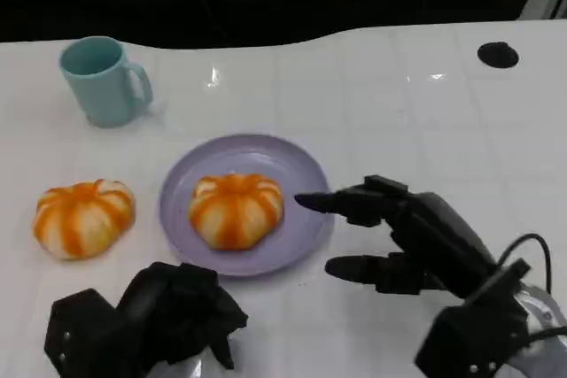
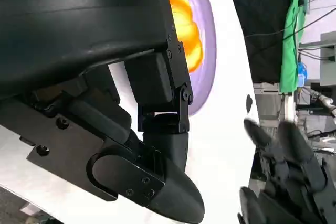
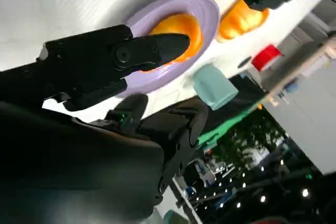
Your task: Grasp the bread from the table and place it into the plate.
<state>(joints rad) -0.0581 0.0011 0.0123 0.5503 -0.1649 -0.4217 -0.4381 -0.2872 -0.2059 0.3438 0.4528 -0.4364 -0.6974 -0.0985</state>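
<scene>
We get even, bright overhead light in the head view; small glare spots sit on the white table point(image 1: 425, 104) near its far edge, shadows are soft and short, and the background goes nearly black; in the left wrist view the right hand point(image 2: 286, 177) looks smeared, probably motion blur; the right wrist view's background is dim and out of focus.

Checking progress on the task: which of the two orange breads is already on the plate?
The bread lying on the purple plate, beside the right hand. The other bread sits on the bare table, left of the plate.
</scene>
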